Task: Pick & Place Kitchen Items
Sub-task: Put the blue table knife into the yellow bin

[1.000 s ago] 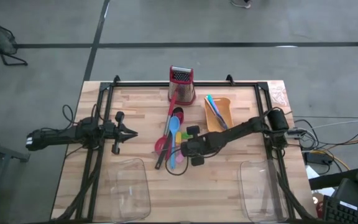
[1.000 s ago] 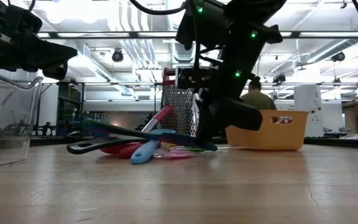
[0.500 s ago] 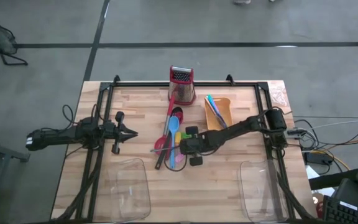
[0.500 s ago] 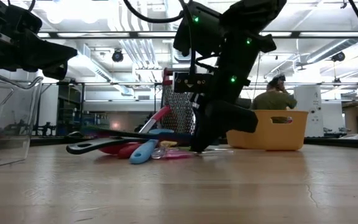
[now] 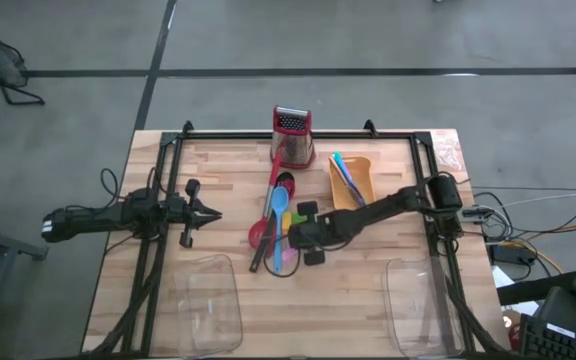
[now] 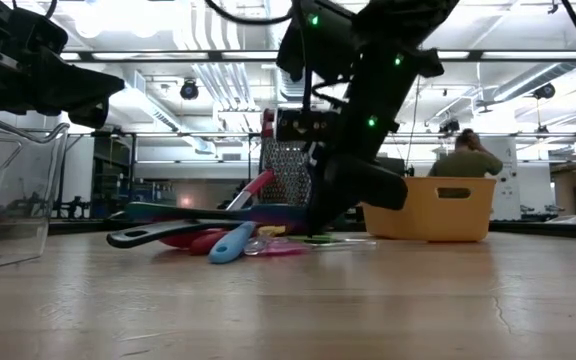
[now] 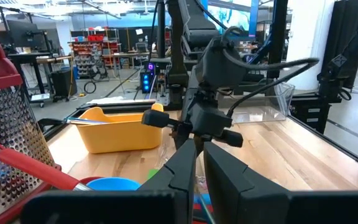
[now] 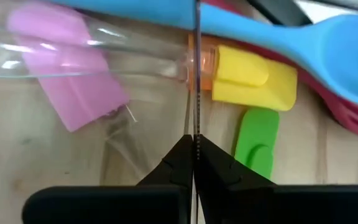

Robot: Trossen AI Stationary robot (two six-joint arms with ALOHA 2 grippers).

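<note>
A pile of kitchen items lies mid-table: a blue spoon point(image 5: 280, 214), a red spoon point(image 5: 261, 233), a black ladle point(image 5: 266, 238). Small pink point(image 8: 67, 62), yellow point(image 8: 253, 74), orange point(image 8: 207, 60) and green point(image 8: 257, 147) pieces lie beside them on the wood. My right gripper point(image 5: 291, 239) is down at the pile's right side, shut on a thin stick point(image 8: 196, 74). My left gripper point(image 5: 211, 213) waits shut above the table's left part, pointing at the pile. My right gripper pinches the thin stick's near end point(image 8: 195, 132) between its two fingertips. The fingers slant down from the table's right and lie along the stick. The stick runs straight on from the tips over the coloured pieces and the blue spoon point(image 8: 303, 31).
A metal grater with a red handle point(image 5: 293, 135) stands at the far edge. A yellow bin point(image 5: 352, 182) with sticks stands right of the pile. Two clear trays point(image 5: 213, 300) point(image 5: 413, 300) stand near the front edge. A person point(image 6: 465, 160) is in the room behind.
My right gripper has gone a little toward the table's left, into the pile, staying low. The thin stick in my right gripper, tilted before, now lies more level.
</note>
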